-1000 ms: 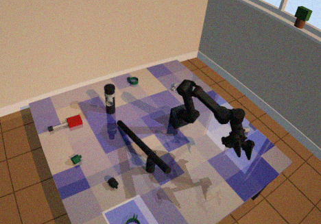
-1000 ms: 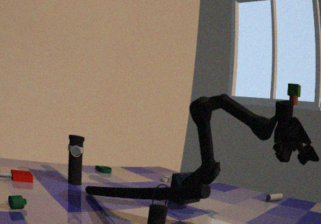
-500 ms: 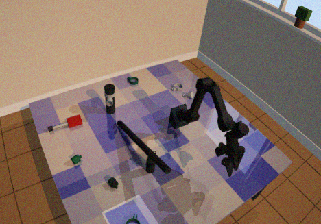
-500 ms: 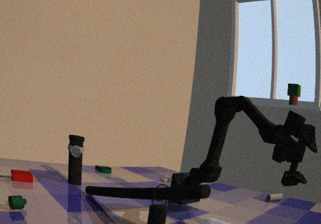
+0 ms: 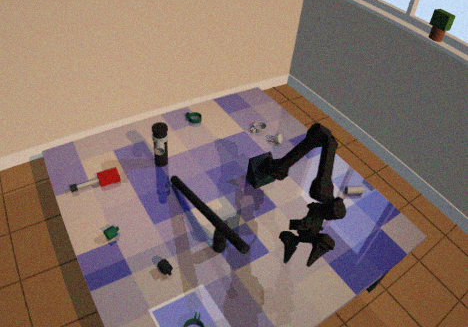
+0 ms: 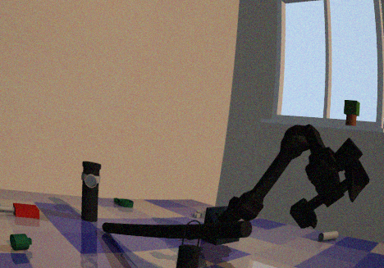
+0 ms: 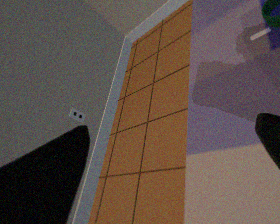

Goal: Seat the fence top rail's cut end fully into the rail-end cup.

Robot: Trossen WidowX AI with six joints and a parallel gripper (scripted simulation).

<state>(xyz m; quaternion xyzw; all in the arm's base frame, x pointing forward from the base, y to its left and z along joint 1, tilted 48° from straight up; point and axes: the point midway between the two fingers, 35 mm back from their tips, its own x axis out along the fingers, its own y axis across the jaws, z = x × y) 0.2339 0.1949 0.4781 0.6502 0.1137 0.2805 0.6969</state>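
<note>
The black big post (image 5: pixel 161 158) (image 6: pixel 89 202) stands upright at the back left. Its grey brace band with the rail-end cup (image 5: pixel 160 150) (image 6: pixel 91 180) sits high, just under the post cap. The long black top rail (image 5: pixel 207 212) (image 6: pixel 152 230) rests across the short post (image 5: pixel 219 241) (image 6: pixel 188 256); the loop (image 6: pixel 194 222) arches around it. The rail's far end (image 5: pixel 175 180) (image 6: pixel 106 227) is outside the cup and appears lower. My gripper (image 5: pixel 298 263) (image 6: pixel 333 214) (image 7: pixel 170 127) is open and empty, right of the rail and apart from it.
A red-headed tool (image 5: pixel 109 177) (image 6: pixel 26 211) lies left of the post. A green fitting (image 5: pixel 111 233) (image 6: pixel 20 242) and a black fitting (image 5: pixel 164 267) lie front left. A green ring (image 5: pixel 194 120) lies at the back, a pale cylinder (image 5: pixel 354 190) (image 6: pixel 328 236) at the right.
</note>
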